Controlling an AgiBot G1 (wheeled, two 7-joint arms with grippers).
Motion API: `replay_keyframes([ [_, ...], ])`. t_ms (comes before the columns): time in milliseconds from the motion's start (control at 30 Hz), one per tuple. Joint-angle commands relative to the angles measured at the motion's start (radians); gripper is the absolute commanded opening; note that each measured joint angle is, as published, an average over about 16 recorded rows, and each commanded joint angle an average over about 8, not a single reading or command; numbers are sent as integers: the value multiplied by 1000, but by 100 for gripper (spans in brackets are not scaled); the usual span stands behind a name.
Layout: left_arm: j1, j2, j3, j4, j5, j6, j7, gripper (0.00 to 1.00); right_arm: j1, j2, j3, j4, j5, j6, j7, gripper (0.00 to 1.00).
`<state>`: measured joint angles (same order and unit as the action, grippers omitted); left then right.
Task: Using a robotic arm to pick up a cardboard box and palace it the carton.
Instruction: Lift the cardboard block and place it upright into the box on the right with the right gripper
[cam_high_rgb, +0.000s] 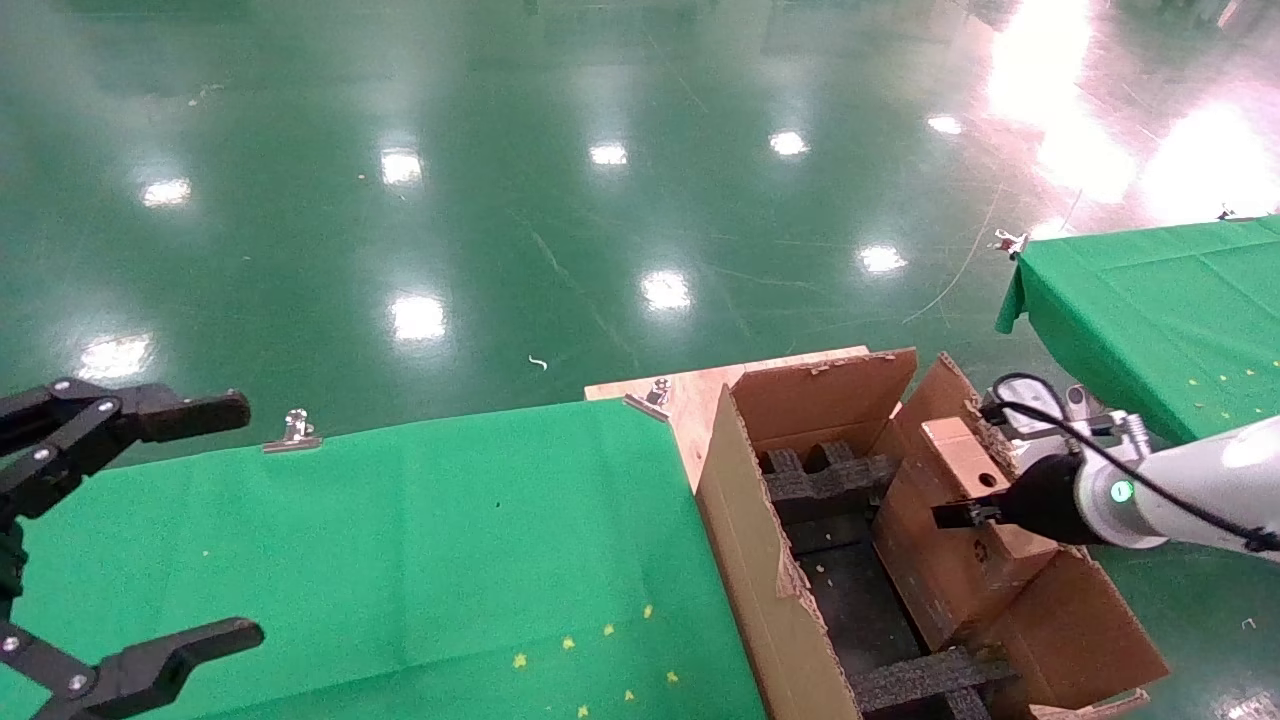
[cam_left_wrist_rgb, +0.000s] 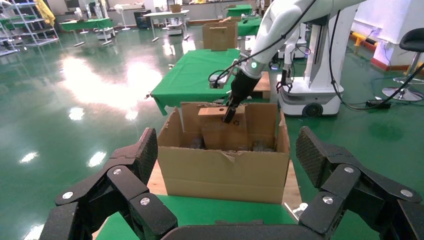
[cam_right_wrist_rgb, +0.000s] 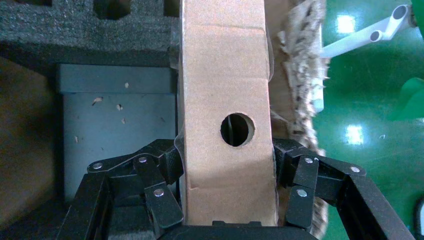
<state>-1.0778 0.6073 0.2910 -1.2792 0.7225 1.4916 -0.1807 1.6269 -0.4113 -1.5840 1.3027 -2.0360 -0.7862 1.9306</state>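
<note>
2 pincers show: the right pincer (cam_right_wrist_rgb: 227, 200) on the robotic arm (cam_high_rgb: 1170, 495) is clamped across the narrow edge of the cardboard box (cam_high_rgb: 965, 520), which stands upright and tilted inside the carton (cam_high_rgb: 760, 560), against its right flap beside the black foam inserts (cam_high_rgb: 825, 480). To finish well, lower it until it seats, then release. The left pincer (cam_high_rgb: 130, 535) hangs open over the green tabletop (cam_high_rgb: 400, 540), idle.
</note>
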Motion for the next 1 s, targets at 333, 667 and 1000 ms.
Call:
replay_keyframes([
  [333, 0, 0, 1, 0, 0, 0, 0, 100, -78, -70, -28, -97, 6, 68, 3, 0],
  [667, 0, 0, 1, 0, -1, -1, 1, 100, -116, -116, -40, -180, 72, 88, -53, 0],
  [1000, 0, -1, 2, 0, -1, -1, 1, 100, -139, -152, -44, -252, 138, 87, -109, 26],
])
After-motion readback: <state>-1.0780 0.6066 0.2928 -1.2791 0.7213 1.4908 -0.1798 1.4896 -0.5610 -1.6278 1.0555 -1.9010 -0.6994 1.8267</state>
